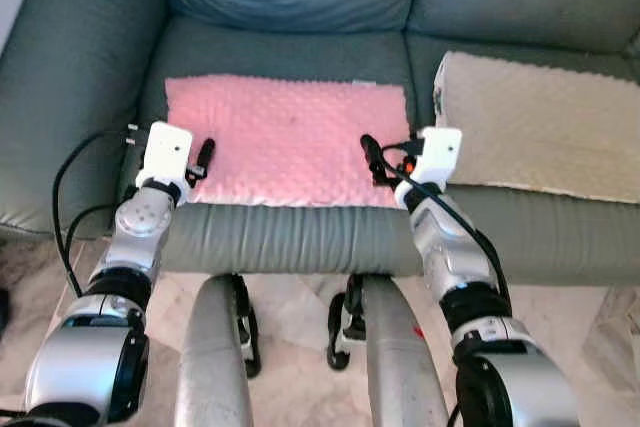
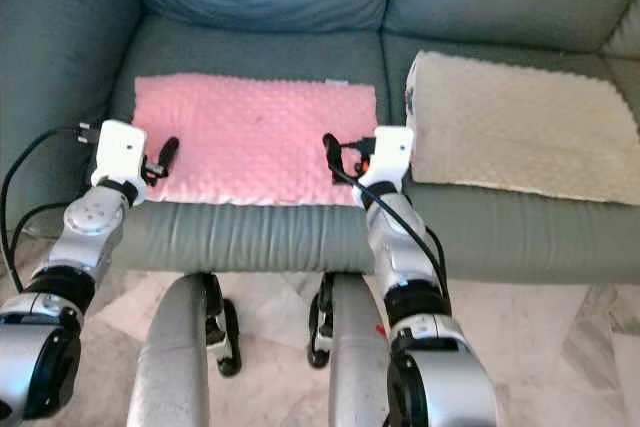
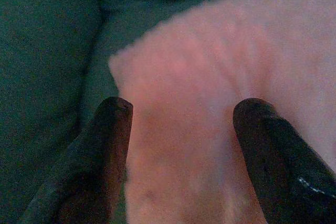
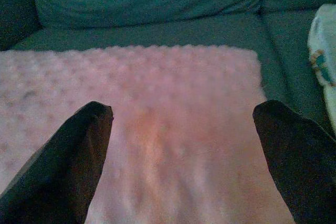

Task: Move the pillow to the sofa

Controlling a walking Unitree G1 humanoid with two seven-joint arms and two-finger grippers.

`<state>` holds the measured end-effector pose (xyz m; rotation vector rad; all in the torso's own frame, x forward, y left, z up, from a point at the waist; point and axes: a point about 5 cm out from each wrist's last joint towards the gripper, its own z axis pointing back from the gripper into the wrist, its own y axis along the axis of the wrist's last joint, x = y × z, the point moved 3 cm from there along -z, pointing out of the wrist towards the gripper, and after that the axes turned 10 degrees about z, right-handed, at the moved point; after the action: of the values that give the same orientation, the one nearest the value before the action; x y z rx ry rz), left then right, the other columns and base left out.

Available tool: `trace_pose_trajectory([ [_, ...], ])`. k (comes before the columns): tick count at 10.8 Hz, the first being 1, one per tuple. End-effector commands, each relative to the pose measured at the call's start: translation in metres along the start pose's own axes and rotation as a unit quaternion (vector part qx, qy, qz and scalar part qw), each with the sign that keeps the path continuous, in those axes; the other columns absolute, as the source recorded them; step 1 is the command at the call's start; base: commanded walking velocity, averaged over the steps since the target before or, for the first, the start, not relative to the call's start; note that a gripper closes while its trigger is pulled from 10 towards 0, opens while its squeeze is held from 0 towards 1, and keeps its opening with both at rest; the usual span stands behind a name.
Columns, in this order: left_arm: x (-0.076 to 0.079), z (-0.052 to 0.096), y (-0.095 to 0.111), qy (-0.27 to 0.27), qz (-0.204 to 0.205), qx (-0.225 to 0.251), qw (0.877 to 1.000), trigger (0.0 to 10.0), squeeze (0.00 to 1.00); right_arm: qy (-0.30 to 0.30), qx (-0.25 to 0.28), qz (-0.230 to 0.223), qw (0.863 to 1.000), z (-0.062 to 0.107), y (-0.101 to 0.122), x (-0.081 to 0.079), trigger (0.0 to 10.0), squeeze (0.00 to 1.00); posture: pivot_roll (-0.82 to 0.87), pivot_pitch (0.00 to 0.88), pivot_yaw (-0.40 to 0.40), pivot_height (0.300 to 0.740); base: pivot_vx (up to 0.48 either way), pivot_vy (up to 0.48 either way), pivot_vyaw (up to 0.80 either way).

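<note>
Release step, by the look of it: pink pillow [image 1: 285, 140] is lying flat on the sofa [image 1: 300, 237] seat near its front edge, flanked by left hand [image 1: 203, 160] and right hand [image 1: 375, 159], both open, gripping nothing; withdrawal is being called for next.

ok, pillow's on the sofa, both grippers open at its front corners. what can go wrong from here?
1. The pink pillow lies near the seat's front edge; a finger dragging back could pull it off the sofa.
2. The left gripper and right gripper might snag the nubby fabric.
3. The right gripper is close to the beige pillow.
</note>
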<state>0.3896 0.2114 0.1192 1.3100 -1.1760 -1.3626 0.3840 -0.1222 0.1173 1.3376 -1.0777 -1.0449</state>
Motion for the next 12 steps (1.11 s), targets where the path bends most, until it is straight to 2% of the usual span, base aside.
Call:
trace_pose_trajectory([
  [1,-0.005,0.002,0.006,0.019,0.013,0.023,0.999,10.0,0.0,-0.018,0.009,0.008,1.0,0.005,0.002,0.007,10.0,1.0,0.0,0.192,-0.064,0.636,0.0,0.0,0.0],
  [2,-0.006,0.002,0.012,0.024,0.022,0.038,0.999,10.0,0.0,-0.021,0.014,0.01,1.0,0.006,0.006,0.008,10.0,1.0,0.0,0.177,-0.059,0.636,0.0,0.0,0.0],
  [4,-0.005,0.007,0.011,0.026,0.027,0.045,0.998,10.0,0.0,-0.027,0.012,0.012,0.999,0.009,0.004,0.008,10.0,1.0,0.0,0.158,-0.052,0.636,0.0,0.0,0.0],
  [7,-0.004,0.029,-0.005,0.03,0.057,0.035,0.997,10.0,0.0,-0.028,0.001,0.001,1.0,0.026,-0.006,0.006,10.0,1.0,0.02,0.092,-0.043,0.636,0.0,0.0,0.0],
  [8,0.0,0.04,-0.015,0.023,0.072,0.026,0.997,10.0,0.0,-0.016,0.017,0.007,1.0,0.036,-0.006,0.003,10.0,0.39,0.03,0.06,-0.045,0.636,0.0,0.0,0.0],
  [9,0.005,0.047,-0.023,0.004,0.072,0.015,0.997,10.0,0.0,-0.027,0.005,-0.003,1.0,0.041,-0.012,0.005,10.0,0.0,0.02,0.046,-0.045,0.651,0.0,0.0,0.0],
  [10,-0.002,0.051,-0.033,0.017,0.078,-0.005,0.997,10.0,0.0,-0.035,-0.009,-0.015,0.999,0.048,-0.019,0.008,10.0,0.0,0.01,0.027,-0.044,0.666,0.0,0.0,0.0],
  [12,0.001,0.044,-0.032,0.026,0.08,-0.013,0.996,10.0,0.0,-0.036,-0.019,-0.007,0.999,0.052,-0.021,0.014,10.0,0.0,0.01,0.001,-0.048,0.711,0.0,0.0,0.0],
])
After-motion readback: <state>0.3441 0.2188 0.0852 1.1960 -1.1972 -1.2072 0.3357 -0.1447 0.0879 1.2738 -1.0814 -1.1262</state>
